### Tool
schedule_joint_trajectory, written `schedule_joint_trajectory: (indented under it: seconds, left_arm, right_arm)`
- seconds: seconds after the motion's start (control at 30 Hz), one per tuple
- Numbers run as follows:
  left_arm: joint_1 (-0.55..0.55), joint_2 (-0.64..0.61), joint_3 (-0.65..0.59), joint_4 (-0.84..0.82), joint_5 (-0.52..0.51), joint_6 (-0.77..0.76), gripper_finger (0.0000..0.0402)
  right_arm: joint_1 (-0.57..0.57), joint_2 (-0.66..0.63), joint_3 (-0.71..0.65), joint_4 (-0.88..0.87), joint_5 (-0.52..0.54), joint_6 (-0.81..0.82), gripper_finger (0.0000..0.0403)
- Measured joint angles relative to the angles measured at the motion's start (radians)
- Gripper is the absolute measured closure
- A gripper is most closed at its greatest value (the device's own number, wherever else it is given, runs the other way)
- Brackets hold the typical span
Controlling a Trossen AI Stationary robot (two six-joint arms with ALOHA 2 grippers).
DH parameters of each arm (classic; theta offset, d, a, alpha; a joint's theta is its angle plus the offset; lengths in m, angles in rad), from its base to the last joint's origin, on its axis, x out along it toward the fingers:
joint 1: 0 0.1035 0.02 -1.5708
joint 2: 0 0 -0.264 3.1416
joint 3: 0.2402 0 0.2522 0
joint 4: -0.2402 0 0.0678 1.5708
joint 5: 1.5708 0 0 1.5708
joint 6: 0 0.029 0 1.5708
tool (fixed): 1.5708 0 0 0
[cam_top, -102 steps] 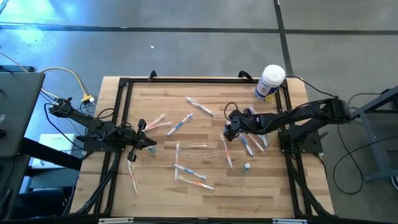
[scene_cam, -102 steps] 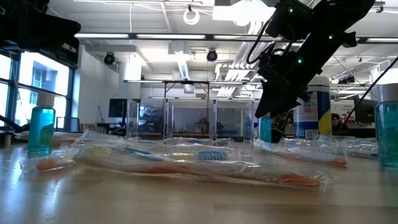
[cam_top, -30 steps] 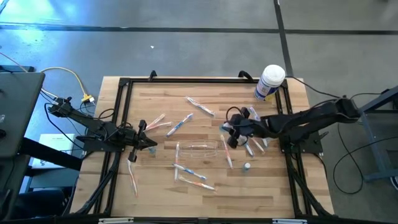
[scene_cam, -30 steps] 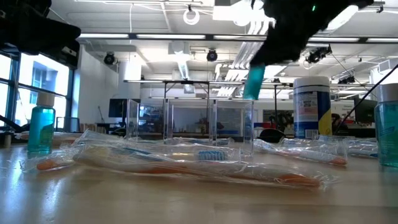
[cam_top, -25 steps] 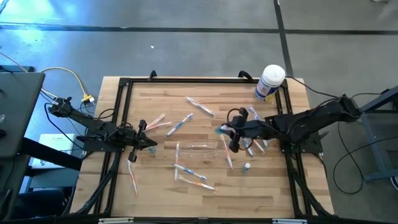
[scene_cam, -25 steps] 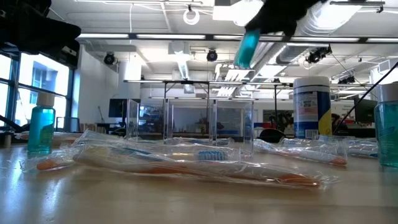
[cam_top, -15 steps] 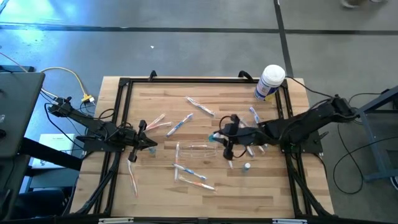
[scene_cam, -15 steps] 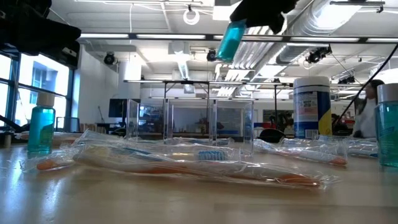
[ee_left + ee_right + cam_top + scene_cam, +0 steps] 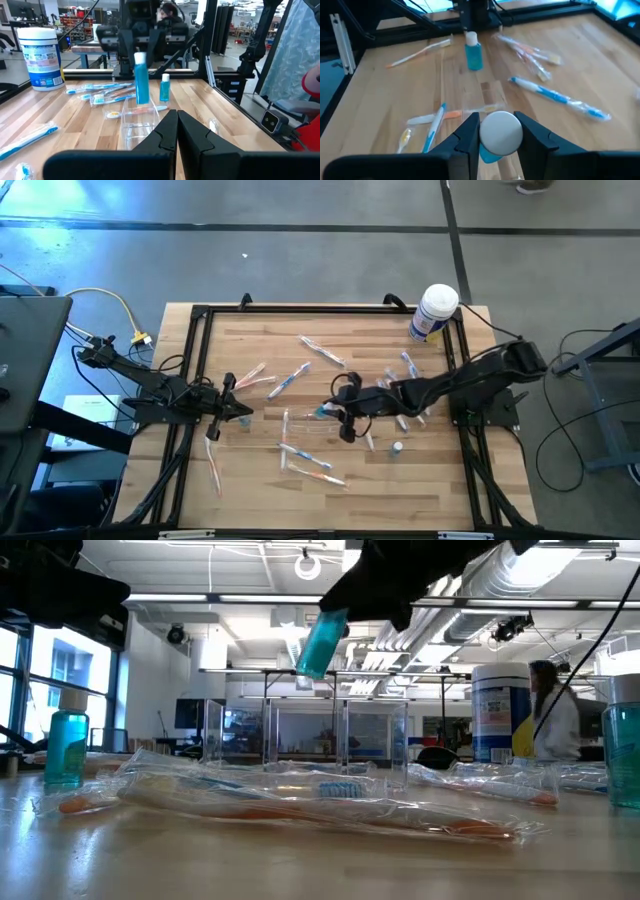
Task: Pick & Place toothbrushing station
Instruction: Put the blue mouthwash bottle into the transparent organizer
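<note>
Wooden slats of the counter (image 9: 250,345) carry a scatter of wrapped toothbrushes (image 9: 305,369), with a white canister (image 9: 432,313) at the far right corner. The toothbrushing station (image 9: 317,420), a clear faint-edged holder, stands upright mid-counter. The right hand (image 9: 335,411) hangs above its right end, clamped on a small blue bottle (image 9: 321,642) with a white cap; in the low view the bottle tilts. The left hand (image 9: 228,411) waits near the counter's left side, its fingers pressed together around nothing, beside a second blue bottle (image 9: 474,51).

I judge the main risk to be a missed drop: a tilted bottle could catch the holder's thin rim and tip it, or fall among the loose brushes. The glassy walls make the opening hard to judge.

Compared with half a second ago, the right arm has reached further left, bringing the bottle from beside the holder to over it.
</note>
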Motion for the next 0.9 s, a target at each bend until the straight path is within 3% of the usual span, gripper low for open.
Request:
schedule_joint_trajectory:
  seconds: [0.9]
  left_arm:
    - [0.000,0.000,0.000,-0.002,0.000,-0.017,0.0399]
  right_arm:
    - [-0.019,0.052,0.000,-0.158,0.050,0.100,0.0314]
